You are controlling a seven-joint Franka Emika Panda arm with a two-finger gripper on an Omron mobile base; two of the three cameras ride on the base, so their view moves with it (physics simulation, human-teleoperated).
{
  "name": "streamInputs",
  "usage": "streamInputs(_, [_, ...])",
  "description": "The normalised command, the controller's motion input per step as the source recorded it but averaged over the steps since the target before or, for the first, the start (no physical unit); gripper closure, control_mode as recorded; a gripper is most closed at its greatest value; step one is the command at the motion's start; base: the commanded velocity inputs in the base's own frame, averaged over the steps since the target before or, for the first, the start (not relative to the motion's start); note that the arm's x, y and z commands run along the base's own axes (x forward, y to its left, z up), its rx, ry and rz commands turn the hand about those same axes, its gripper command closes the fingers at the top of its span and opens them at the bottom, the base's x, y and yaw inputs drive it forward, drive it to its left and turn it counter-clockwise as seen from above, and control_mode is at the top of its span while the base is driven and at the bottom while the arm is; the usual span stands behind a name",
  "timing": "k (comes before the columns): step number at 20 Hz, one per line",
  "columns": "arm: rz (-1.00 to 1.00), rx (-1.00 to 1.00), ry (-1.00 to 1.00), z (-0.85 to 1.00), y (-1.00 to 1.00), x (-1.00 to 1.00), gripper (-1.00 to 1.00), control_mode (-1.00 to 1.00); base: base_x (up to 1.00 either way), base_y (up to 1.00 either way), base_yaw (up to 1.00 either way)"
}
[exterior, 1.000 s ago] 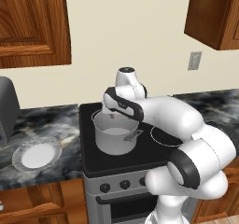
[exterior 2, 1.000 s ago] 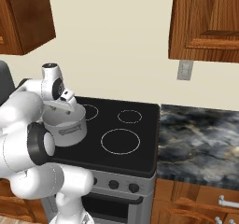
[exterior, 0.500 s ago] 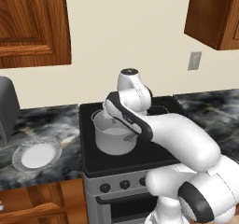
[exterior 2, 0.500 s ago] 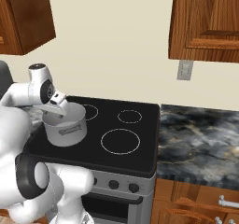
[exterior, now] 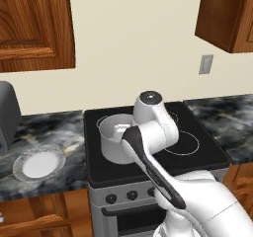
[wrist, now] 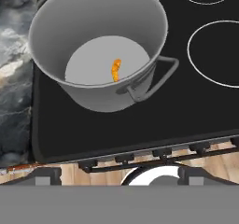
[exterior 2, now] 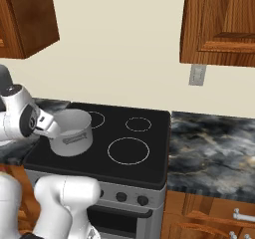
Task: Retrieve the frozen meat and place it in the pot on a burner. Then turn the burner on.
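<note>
In the left base view, the pot (exterior: 114, 142) stands on the front left part of the black glass stove (exterior: 197, 154), a straight-sided cylinder of dull brushed grey steel with no lid. The white arm's bulky wrist crosses in front of its right side. A round grey plate (exterior: 38, 163) with a white centre lies on the dark marbled counter (exterior: 44, 132) to the left, well apart from the pot.

In the right base view, the pot (exterior 2: 72, 132) sits at the stove's near left, one small loop handle showing on its side. The gripper itself is visible here beside the wrist. Thin white rings mark the burners (exterior 2: 128, 150) on the smooth black top.

In the hand view, the frozen meat (wrist: 115, 70) lies on the pot's flat grey floor, slightly right of its centre: a tiny, bright orange, curved, shrimp-like morsel, its long axis running up and down the frame. The gripper (wrist: 112, 176) hangs above with its dark fingertips (wrist: 46, 175) spread as wide as they go, holding nothing. A wire-like loop handle (wrist: 156, 80) juts from the pot's lower right side.
</note>
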Motion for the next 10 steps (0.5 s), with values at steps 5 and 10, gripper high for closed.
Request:
streamInputs(5, [0.0, 0.0, -0.32, 0.0, 0.05, -1.0, -1.0, -1.0, 0.0, 0.0, 0.0])
streamInputs(10, [0.0, 0.0, -0.4, 0.0, 0.25, -1.0, -1.0, -1.0, 0.0, 0.0, 0.0])
